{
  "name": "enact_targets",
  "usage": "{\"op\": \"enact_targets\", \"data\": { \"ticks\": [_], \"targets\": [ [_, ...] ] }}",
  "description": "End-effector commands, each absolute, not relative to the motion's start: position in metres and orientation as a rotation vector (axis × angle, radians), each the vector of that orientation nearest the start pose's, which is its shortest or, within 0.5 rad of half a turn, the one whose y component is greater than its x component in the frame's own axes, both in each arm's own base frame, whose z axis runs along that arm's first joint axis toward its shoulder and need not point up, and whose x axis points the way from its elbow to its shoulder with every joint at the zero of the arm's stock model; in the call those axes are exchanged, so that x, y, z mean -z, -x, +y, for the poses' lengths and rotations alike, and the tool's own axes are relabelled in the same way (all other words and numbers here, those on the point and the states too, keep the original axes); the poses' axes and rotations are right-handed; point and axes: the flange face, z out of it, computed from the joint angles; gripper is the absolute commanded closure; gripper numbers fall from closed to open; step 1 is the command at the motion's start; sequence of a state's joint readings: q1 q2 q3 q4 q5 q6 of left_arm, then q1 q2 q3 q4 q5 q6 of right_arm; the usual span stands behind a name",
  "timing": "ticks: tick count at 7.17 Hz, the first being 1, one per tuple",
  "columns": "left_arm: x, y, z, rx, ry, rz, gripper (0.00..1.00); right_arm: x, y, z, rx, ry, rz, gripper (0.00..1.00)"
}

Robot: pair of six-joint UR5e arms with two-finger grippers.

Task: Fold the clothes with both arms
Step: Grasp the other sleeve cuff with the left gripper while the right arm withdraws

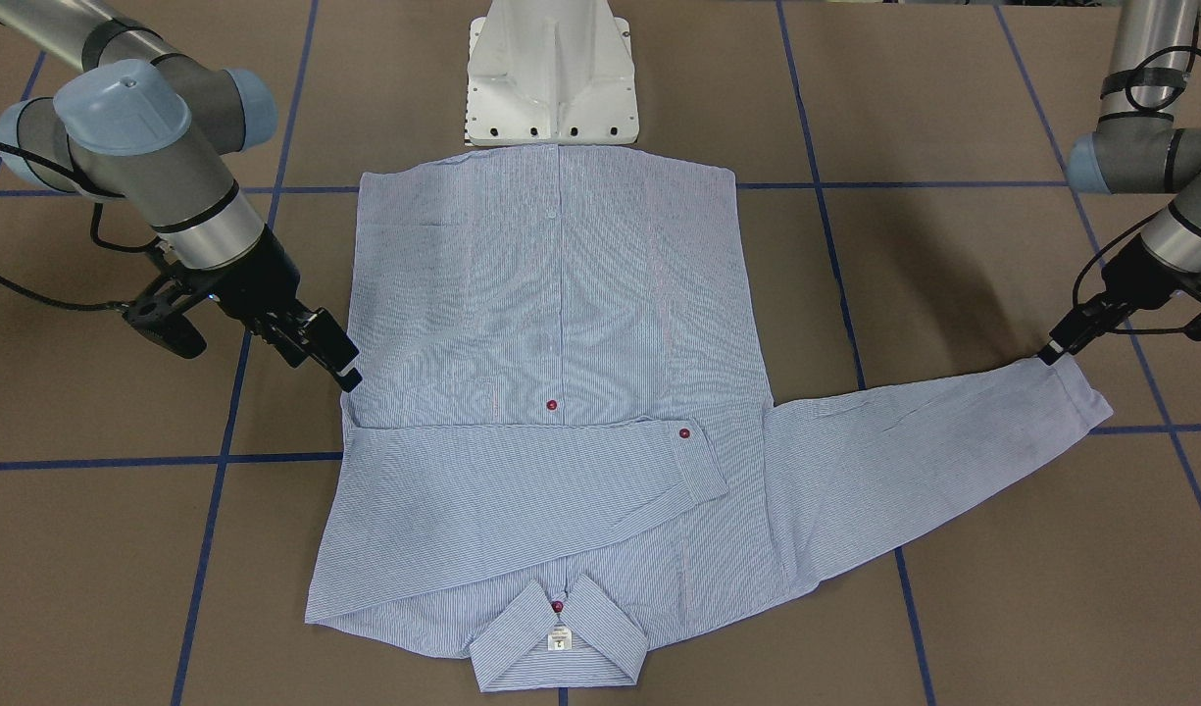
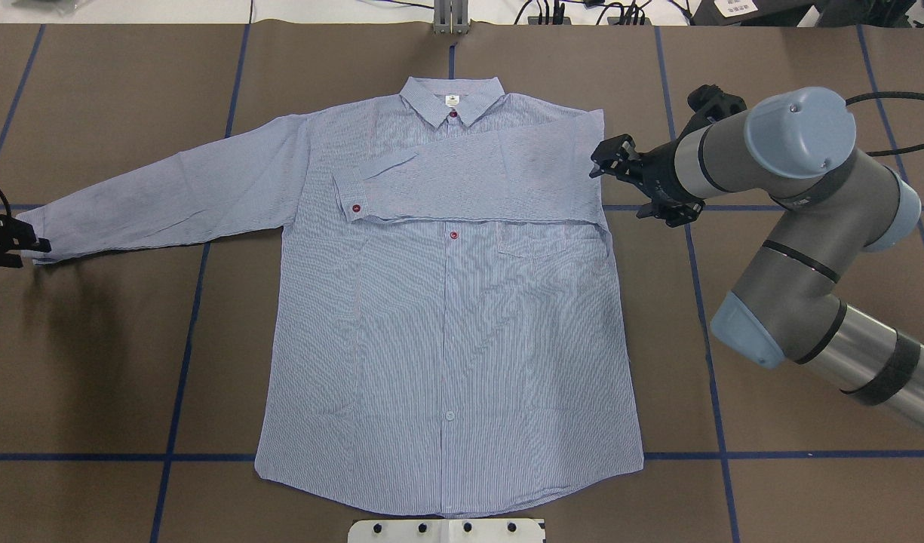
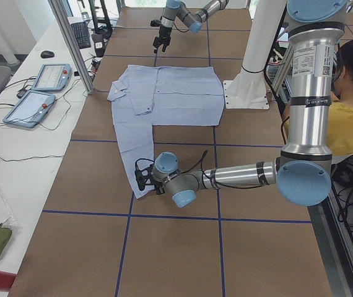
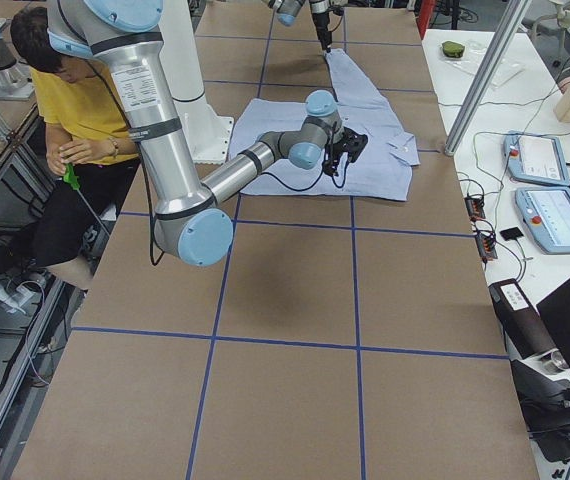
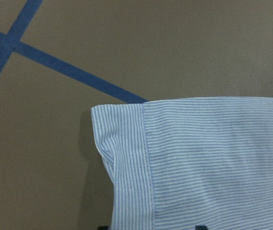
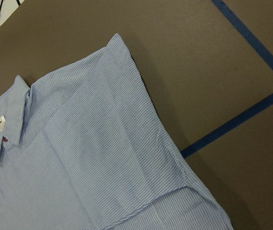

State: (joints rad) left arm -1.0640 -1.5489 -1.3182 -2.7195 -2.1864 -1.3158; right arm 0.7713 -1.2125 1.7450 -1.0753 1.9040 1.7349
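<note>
Striped shirt (image 2: 446, 324) lies flat on the desk (image 2: 92, 362), chest pocket (image 2: 541, 241) flat; collar label (image 2: 452, 99), top centre, unreadable. Left gripper (image 2: 39, 247) spread astride the cuff (image 5: 122, 158); right gripper (image 2: 599, 158) spread, holding nothing.

The overhead view's edge cuts off most of the left gripper (image 2: 32, 249) behind its jaws.

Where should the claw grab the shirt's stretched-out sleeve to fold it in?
Take the cuff at the sleeve's far end, coming in from the outer side, where the left claw sits. The sleeve lies flat and straight away from the shirt body, so its free cuff edge is probably easiest to pinch and carry across.
</note>
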Motion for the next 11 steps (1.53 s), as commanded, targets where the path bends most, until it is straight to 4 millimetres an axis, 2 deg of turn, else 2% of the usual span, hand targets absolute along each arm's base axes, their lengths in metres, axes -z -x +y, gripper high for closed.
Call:
{"op": "enact_targets", "data": {
  "ticks": [1, 2, 3, 4, 5, 7, 8, 9, 10, 11],
  "targets": [
    [-0.675, -0.174, -0.468, 0.472, -0.055, 1.021, 0.42, -0.326, 0.374, -0.504, -0.676, -0.018, -1.081, 0.00],
    [-0.677, -0.173, -0.467, 0.474, -0.052, 1.018, 0.46, -0.325, 0.375, -0.503, -0.674, -0.018, -1.083, 0.00],
    [-0.678, -0.173, -0.467, 0.475, -0.052, 1.016, 0.59, -0.323, 0.375, -0.503, -0.673, -0.019, -1.085, 0.00],
    [-0.683, -0.173, -0.466, 0.477, -0.048, 1.012, 0.74, -0.324, 0.373, -0.503, -0.676, -0.021, -1.085, 0.00],
    [-0.684, -0.173, -0.466, 0.479, -0.047, 1.014, 1.00, -0.323, 0.373, -0.503, -0.676, -0.021, -1.087, 0.00],
    [-0.677, -0.173, -0.467, 0.508, -0.036, 1.030, 1.00, -0.326, 0.373, -0.503, -0.679, -0.018, -1.081, 0.00],
    [-0.672, -0.176, -0.470, 0.496, -0.041, 1.047, 1.00, -0.335, 0.371, -0.502, -0.683, -0.016, -1.068, 0.00],
    [-0.658, -0.178, -0.473, 0.484, -0.054, 1.065, 1.00, -0.338, 0.371, -0.501, -0.684, -0.014, -1.062, 0.00],
    [-0.611, -0.188, -0.478, 0.432, -0.072, 1.121, 1.00, -0.338, 0.370, -0.501, -0.683, -0.015, -1.064, 0.00],
    [-0.563, -0.201, -0.493, 0.371, -0.104, 1.178, 1.00, -0.341, 0.369, -0.500, -0.684, -0.013, -1.060, 0.00]
  ]
}}
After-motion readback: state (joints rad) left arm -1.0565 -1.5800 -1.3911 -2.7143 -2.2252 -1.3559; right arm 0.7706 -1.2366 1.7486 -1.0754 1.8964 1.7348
